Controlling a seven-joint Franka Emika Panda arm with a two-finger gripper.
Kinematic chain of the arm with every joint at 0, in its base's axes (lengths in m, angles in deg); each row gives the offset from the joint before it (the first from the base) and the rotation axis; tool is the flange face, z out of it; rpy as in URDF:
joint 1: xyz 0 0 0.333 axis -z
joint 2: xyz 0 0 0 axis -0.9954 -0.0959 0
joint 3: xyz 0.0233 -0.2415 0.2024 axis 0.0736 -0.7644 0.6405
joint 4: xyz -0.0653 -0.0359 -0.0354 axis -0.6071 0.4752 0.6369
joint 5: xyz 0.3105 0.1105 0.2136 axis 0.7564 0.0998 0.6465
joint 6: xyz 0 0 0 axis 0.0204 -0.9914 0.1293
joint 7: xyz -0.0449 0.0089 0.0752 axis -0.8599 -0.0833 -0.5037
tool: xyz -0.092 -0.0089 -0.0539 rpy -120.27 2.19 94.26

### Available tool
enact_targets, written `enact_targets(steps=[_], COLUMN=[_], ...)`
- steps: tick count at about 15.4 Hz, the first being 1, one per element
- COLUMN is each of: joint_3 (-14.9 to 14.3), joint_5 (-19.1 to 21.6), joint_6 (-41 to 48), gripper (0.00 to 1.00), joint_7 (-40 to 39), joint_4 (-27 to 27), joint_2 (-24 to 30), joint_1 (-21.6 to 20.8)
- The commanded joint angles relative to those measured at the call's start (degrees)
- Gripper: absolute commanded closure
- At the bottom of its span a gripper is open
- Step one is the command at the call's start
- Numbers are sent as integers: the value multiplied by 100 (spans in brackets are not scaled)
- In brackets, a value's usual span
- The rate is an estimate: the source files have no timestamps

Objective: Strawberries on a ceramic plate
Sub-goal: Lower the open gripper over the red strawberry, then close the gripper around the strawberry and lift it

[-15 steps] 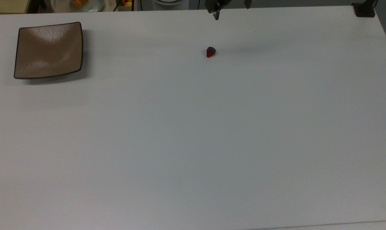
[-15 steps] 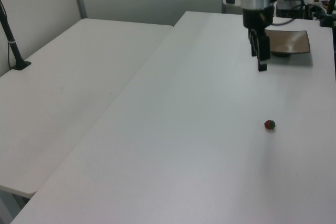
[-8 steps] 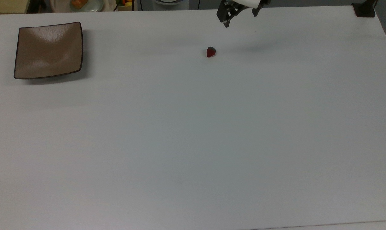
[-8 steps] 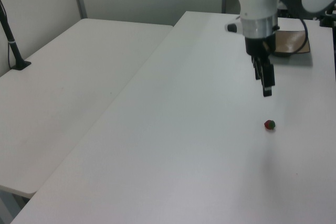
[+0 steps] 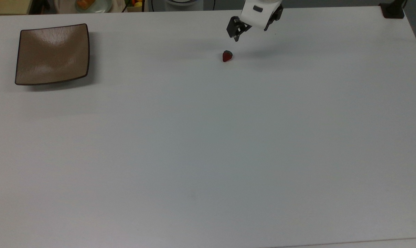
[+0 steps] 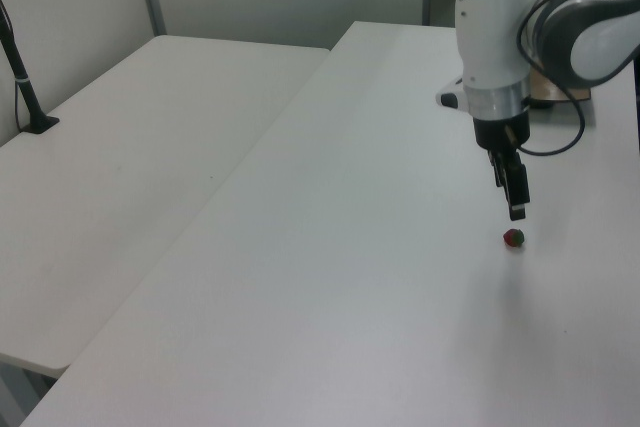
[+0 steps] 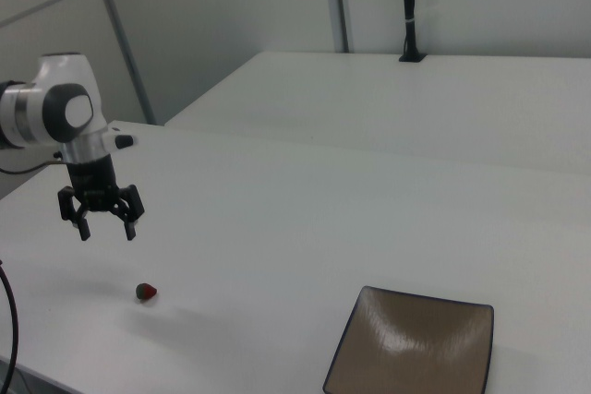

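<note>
Hovering with black fingers spread wide and holding nothing, the arm's two-finger gripper (image 7: 102,232) (image 5: 236,37) (image 6: 517,211) hangs above the white table (image 5: 208,144), close over the tiny dark red strawberry with a green leafy cap (image 5: 227,56) (image 6: 513,238) (image 7: 145,292). Lying on bare tabletop, well apart from the glossy tan-brown square ceramic plate with a thin dark rim (image 5: 52,53) (image 7: 412,355) at the top view's left.

The top view looks almost straight down on the white tabletop (image 5: 208,144) from well above, while the left view and the right view stand lower, the left looking along it from one end, the right across it from the arm's side, all three sharing the ceramic plate (image 5: 52,54).
</note>
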Motion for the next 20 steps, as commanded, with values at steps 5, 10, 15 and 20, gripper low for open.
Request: enact_targets(steps=[5,10,15,20], joint_3=[-42,-85,-129,-129], joint_5=[-304,-559,-692,-806], joint_6=[-559,-832,-841,-832], gripper=[0,0,14,30], joint_7=[34,-18,-282,-466], joint_4=[-471,-604,-621,-630], joint_2=[-262,-447,-658,-764], joint_1=[177,248,274,274])
